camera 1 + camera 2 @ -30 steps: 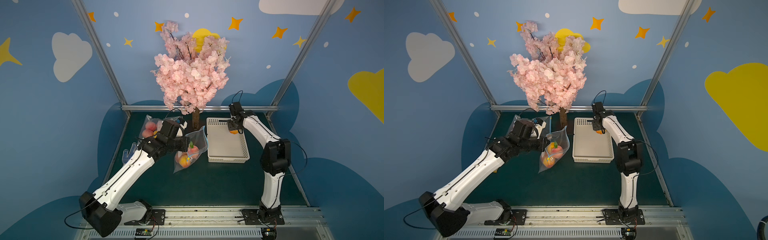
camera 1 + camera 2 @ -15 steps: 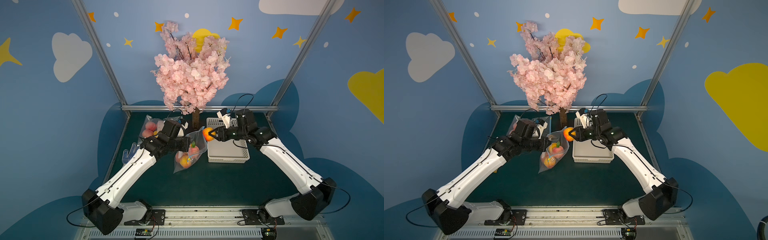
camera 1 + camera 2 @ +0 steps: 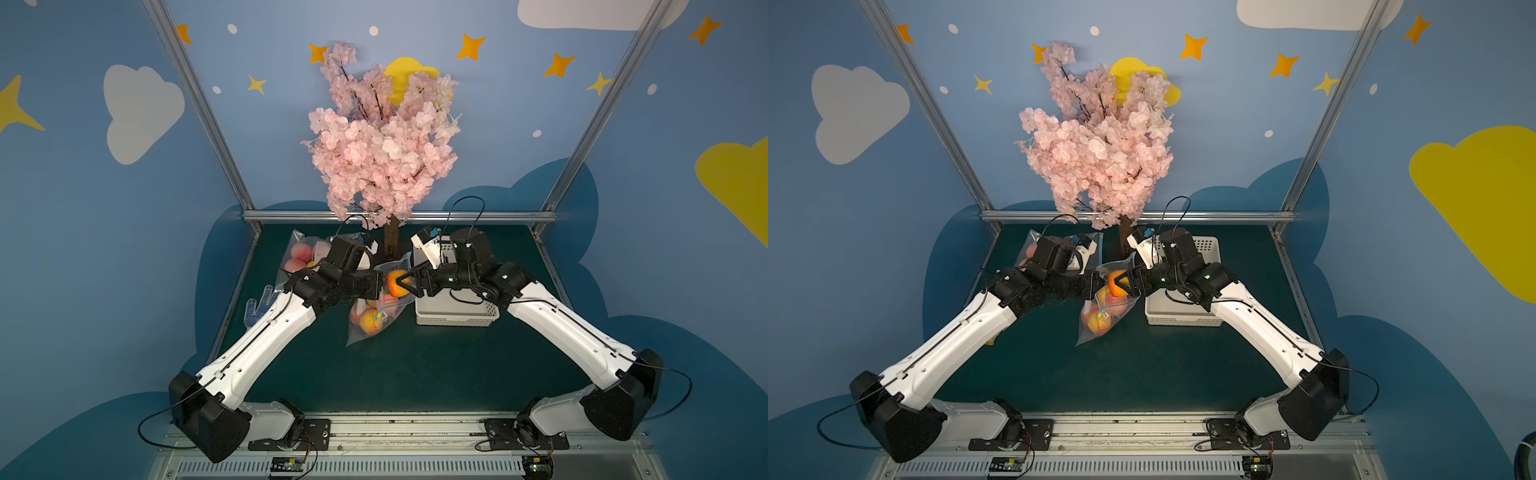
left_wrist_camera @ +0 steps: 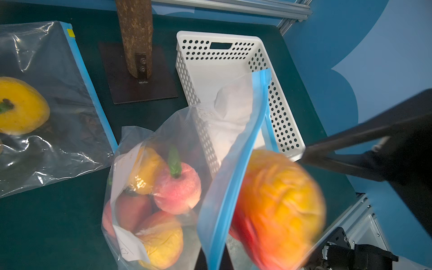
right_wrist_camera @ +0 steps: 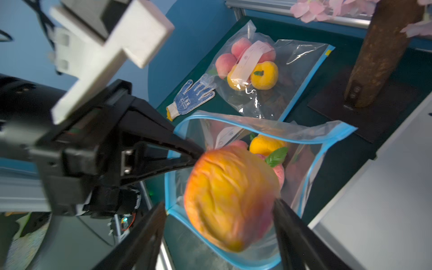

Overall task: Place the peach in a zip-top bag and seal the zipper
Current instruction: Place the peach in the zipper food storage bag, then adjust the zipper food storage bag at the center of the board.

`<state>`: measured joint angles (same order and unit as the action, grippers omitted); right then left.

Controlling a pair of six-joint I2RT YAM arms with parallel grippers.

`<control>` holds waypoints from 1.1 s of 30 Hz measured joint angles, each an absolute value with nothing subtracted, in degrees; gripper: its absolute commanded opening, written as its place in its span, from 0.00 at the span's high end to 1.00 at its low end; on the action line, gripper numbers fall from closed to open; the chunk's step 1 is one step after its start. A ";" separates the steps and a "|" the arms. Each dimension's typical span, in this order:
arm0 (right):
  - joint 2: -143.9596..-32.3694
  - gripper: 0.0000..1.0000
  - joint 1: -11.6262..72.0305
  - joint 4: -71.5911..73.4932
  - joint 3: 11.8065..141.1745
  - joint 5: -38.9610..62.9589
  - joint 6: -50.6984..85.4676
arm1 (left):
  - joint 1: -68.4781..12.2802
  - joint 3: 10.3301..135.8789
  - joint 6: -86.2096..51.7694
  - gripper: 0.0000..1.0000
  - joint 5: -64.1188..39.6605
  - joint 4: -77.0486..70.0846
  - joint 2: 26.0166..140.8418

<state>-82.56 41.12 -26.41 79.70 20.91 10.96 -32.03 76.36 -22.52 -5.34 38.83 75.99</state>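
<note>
Left claw (image 5: pixel 198 152): pinched shut on the blue-edged rim of the zip-top bag (image 5: pixel 327 140), holding that side of the mouth up.
Right claw (image 5: pixel 219 203): spread wide at the bag mouth, with fingers (image 5: pixel 149 233) on either side of the peach (image 4: pixel 278 205). A gap showed between one finger and the fruit. The other finger sat at its edge (contact unclear under the blur).
Peach: orange-yellow with a red flush, smeared in both wrist views. It was in the open mouth of the bag, partly past the blue rim, and between the two claws in both top views (image 3: pixel 397 284) (image 3: pixel 1117 283).
Zip-top bag: clear, mouth gaping, zipper not closed. It hung between the arms, its lower end down toward the bench (image 3: pixel 415 365).
Stored fruit (image 4: pixel 177 187): several peaches and a paper slip lay low in the bag, beneath the new one.
Basket (image 3: pixel 457 316): white and perforated, on the bench just beside the bag.
Second bag (image 5: pixel 292 77): flat on the bench behind the left arm, with pink and yellow fruit and a paper label inside.
Glove (image 5: pixel 191 95): blue-dotted, lying beside the second bag.
Tree (image 3: pixel 382 158): pink blossom, its trunk on a square plate at the back of the bench, between the second bag and the basket.
</note>
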 measured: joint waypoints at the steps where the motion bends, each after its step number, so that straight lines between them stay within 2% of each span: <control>1: -82.78 0.13 41.15 -26.98 79.70 20.14 10.57 | -32.03 76.40 -22.52 0.97 -5.34 38.94 75.99; 10: -80.09 0.12 39.22 -26.92 81.78 17.58 11.33 | -31.88 78.48 -19.88 0.97 -3.92 43.03 74.50; 12: -78.96 0.11 37.08 -26.81 81.80 17.63 11.53 | -31.62 79.13 -18.26 0.97 -3.99 43.92 73.34; 15: -78.32 0.04 32.08 -26.89 81.80 18.90 11.03 | -31.00 79.90 -14.90 0.97 -4.54 44.62 71.29; 21: -79.55 0.05 24.45 -29.71 81.41 20.21 6.07 | -27.92 81.69 -7.53 0.97 -6.37 45.87 69.71; 26: -83.68 0.12 26.26 -31.46 80.44 19.94 5.54 | -26.13 82.78 -1.87 0.97 -10.04 46.76 70.67; 33: -86.72 0.12 30.87 -30.57 77.76 19.00 3.36 | -24.99 82.81 10.68 0.97 -16.91 46.72 71.68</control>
